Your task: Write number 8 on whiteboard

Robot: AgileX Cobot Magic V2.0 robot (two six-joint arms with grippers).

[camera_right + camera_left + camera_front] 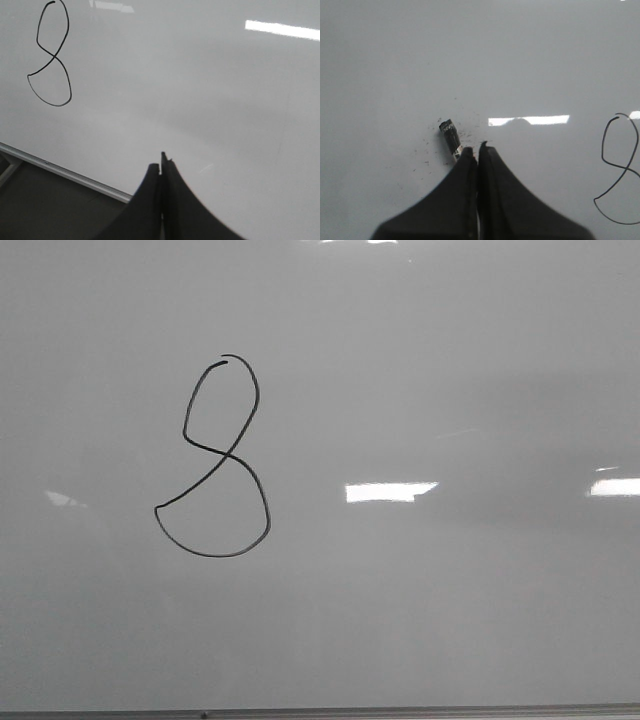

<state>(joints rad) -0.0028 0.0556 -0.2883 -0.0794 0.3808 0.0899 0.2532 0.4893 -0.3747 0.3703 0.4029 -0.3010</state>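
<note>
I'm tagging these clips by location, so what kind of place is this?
Probably an indoor lab or classroom-style room, though little shows. A glossy whiteboard fills the views, its surface reflecting rectangular ceiling lights, with a hand-drawn number 8 on it. A dark floor lies beyond the board's frame.

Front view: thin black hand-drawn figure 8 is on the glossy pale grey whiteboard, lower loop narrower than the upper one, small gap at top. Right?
Not quite. In the front view the thin black hand-drawn figure 8 has a lower loop that is wider and rounder than the narrow upper one. The rest holds: it is on the glossy pale grey whiteboard, with a small gap at the top.
</note>
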